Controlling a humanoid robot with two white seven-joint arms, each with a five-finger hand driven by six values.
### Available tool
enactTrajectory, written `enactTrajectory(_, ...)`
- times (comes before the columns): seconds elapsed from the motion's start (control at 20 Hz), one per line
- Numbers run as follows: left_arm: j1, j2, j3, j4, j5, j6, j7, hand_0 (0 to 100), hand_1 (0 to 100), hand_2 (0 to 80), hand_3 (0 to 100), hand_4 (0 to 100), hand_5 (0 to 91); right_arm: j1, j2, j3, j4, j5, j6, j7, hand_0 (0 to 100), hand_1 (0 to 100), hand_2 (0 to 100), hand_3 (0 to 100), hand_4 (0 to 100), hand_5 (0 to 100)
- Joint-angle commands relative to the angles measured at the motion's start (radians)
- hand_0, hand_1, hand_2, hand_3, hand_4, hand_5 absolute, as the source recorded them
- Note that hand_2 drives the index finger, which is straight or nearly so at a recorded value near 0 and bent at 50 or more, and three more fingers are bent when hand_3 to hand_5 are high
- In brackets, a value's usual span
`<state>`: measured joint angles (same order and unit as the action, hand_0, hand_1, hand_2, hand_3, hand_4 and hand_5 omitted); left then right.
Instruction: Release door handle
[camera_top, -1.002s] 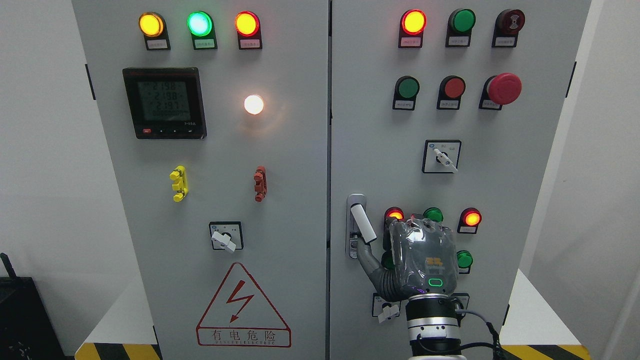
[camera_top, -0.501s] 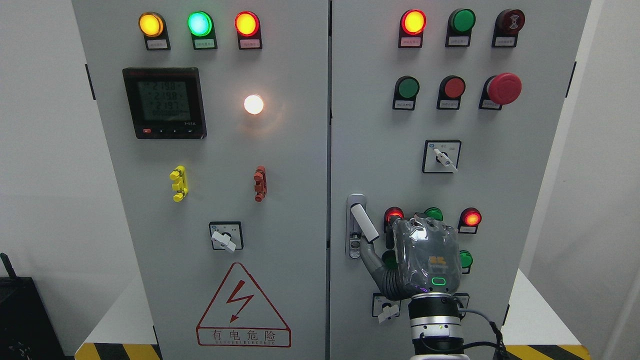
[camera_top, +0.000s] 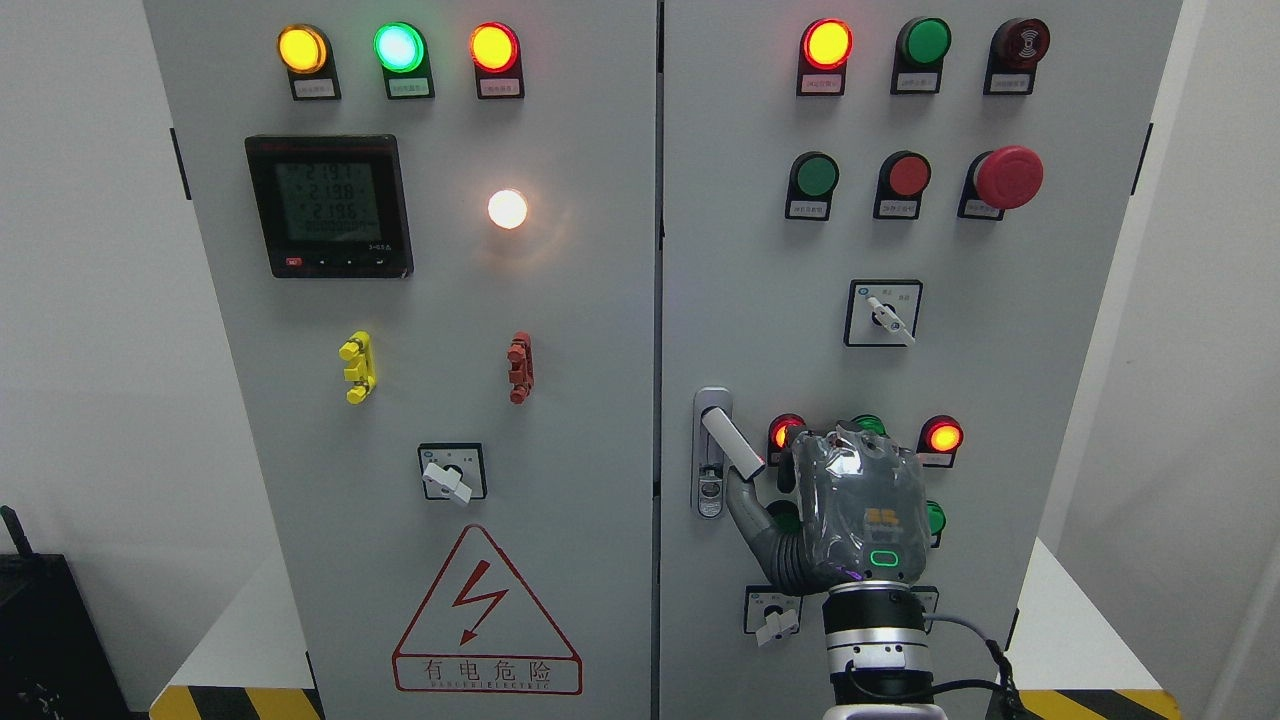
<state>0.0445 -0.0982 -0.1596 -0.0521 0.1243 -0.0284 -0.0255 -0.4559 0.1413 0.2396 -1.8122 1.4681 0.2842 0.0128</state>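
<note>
Right robot hand (camera_top: 850, 515) raised at the door handle (camera_top: 729, 447).
Handle tilted out near right cabinet door's (camera_top: 760, 250) left edge; thumb reaching just under its lower end; finger grip hidden, cannot tell.

I see my right hand (camera_top: 845, 515) raised in front of the right cabinet door (camera_top: 760, 300), its back toward the camera, thumb (camera_top: 745, 505) reaching up-left to just below the white door handle (camera_top: 728, 445). The handle is tilted, its lower end swung out to the right of its silver lock plate (camera_top: 709, 495). Lit red lamps (camera_top: 943, 437) flank the hand.
</note>
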Motion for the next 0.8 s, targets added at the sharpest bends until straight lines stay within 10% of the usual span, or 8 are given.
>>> enactTrajectory(0.0, 0.000, 0.000, 0.000, 0.000, 0.000, 0.001, 0.001, 0, 0, 4.8, 11, 0, 0.0, -0.003, 0.000, -0.009, -0.001, 0.000, 0.000, -0.001, 47, 42, 75, 98, 77, 70)
enactTrajectory(0.75, 0.000, 0.000, 0.000, 0.000, 0.000, 0.001, -0.001, 0, 0, 4.7, 11, 0, 0.0, -0.015, 0.000, -0.011, 0.004, -0.002, 0.001, -0.001, 47, 42, 75, 98, 77, 70)
